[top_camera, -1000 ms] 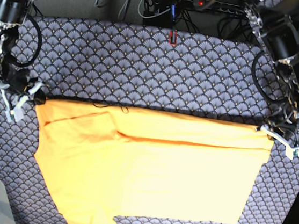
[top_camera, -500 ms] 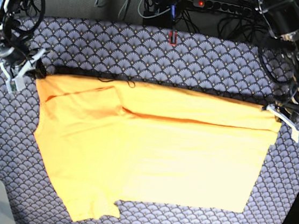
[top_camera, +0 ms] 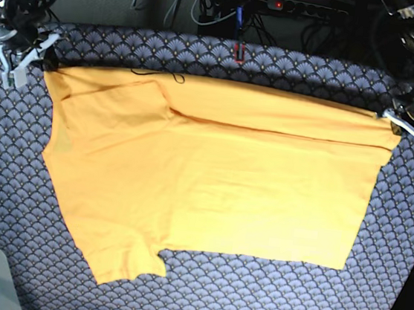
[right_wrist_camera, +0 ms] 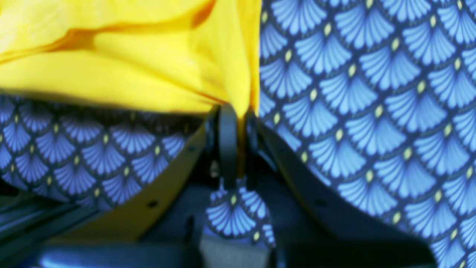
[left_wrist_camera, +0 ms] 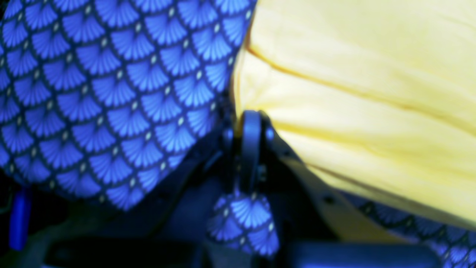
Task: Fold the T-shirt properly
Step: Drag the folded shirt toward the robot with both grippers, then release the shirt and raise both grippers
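Note:
The yellow-orange T-shirt [top_camera: 204, 177] lies spread on the blue-grey scallop-patterned cloth [top_camera: 277, 66], one sleeve folded over at the upper left and another sticking out at the lower left. My right gripper [top_camera: 37, 53] is at the shirt's far left corner. The right wrist view shows that gripper [right_wrist_camera: 238, 115] shut on a pinch of the yellow fabric [right_wrist_camera: 130, 56]. My left gripper [top_camera: 391, 118] is at the far right corner, and in the left wrist view it [left_wrist_camera: 249, 123] is shut on the shirt's edge [left_wrist_camera: 353, 93]. The far edge is stretched taut between them.
Cables and a power strip [top_camera: 299, 7] run behind the table's far edge. A small red mark [top_camera: 239, 52] sits on the cloth at the back centre. A thin dark thread [top_camera: 156, 74] lies along the shirt's far edge. Patterned cloth shows in front of the shirt.
Both grippers have moved toward the far edge of the table, dragging the shirt's top edge with them. The whole shirt has slid back and lies flatter.

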{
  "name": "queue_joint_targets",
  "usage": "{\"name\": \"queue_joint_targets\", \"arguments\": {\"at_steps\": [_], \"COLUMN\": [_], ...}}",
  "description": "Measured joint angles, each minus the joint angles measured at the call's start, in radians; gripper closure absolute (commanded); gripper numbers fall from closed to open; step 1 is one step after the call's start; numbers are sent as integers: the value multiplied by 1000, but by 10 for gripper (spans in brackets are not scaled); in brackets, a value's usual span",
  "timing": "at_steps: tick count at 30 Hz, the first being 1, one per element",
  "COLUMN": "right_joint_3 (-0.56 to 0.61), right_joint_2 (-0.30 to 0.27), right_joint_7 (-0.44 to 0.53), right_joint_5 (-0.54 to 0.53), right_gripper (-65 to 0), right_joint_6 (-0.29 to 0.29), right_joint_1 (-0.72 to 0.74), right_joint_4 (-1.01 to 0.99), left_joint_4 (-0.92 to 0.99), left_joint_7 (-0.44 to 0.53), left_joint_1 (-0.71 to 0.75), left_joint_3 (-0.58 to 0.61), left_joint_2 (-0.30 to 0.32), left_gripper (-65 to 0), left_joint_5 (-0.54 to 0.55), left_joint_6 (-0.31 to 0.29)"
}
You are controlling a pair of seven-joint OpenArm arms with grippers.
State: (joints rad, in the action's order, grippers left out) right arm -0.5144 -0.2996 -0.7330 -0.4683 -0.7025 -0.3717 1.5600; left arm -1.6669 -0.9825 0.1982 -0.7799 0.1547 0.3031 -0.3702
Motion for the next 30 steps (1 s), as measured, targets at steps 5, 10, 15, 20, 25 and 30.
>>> {"name": "queue_joint_targets", "arguments": {"at_steps": [5, 10, 15, 20, 25, 30], "right_joint_3": [-1, 3, 3, 0, -4, -5], "right_joint_2": [6, 20, 20, 20, 18, 16], "right_joint_7": [11, 113, 113, 116, 137, 155], "right_joint_5": [-1, 8, 9, 2, -12, -26], "right_gripper": [0, 0, 0, 0, -135, -322], "right_joint_6": [0, 2, 0, 0, -1, -8], "right_joint_1": [-43, -113, -141, -130, -108, -108], "right_joint_4": [3, 15, 39, 16, -35, -46], "left_joint_4": [-2, -2, -2, -2, -2, -2], "left_joint_7": [9, 15, 17, 18, 21, 55], "left_joint_1": [53, 65, 75, 79, 89, 108], "left_joint_3": [0, 0, 0, 0, -11, -96], "left_joint_2": [-2, -3, -3, -5, -13, -53], "left_gripper": [0, 0, 0, -18, -225, -245], "left_joint_5": [1, 1, -3, -3, -11, -24], "left_joint_6": [-1, 3, 3, 3, 6, -153]}}
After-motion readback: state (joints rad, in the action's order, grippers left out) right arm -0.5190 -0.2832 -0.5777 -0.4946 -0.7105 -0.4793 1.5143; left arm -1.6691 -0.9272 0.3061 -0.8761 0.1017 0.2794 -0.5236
